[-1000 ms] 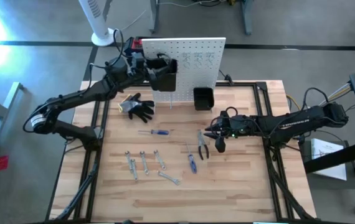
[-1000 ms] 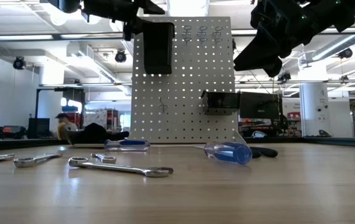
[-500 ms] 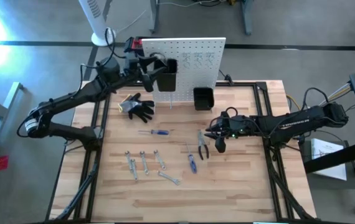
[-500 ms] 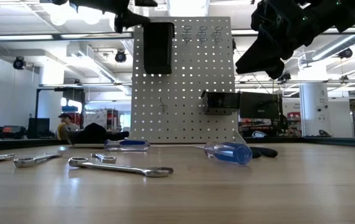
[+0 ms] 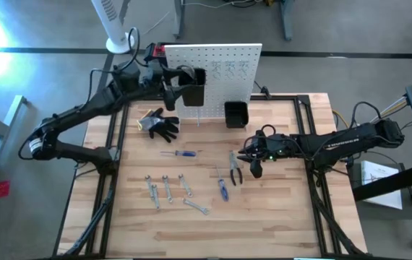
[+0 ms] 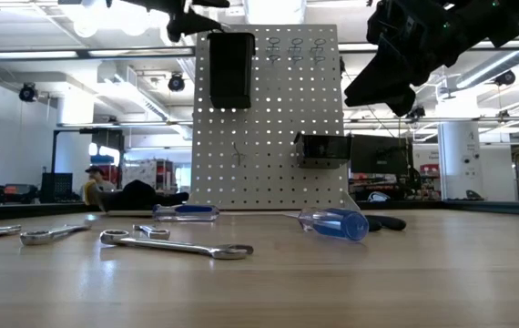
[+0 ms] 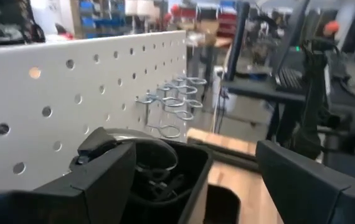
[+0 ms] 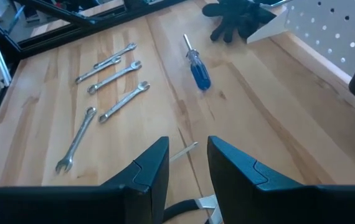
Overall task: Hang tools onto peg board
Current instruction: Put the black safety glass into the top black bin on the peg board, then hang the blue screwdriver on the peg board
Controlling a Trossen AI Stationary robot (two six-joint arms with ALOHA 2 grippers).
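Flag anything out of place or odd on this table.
Only the black gloves beside the peg board are not tools. The wrenches, screwdrivers and pliers lie loose but unhung; nothing looks spilled or damaged.

Two dark, jointed arms — black cables looped along them — each ending in angular black fingers.

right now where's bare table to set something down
Free: the front strip of the table below the wrenches, and the right side under the right gripper's arm. Crowded: the middle, from gloves to pliers.
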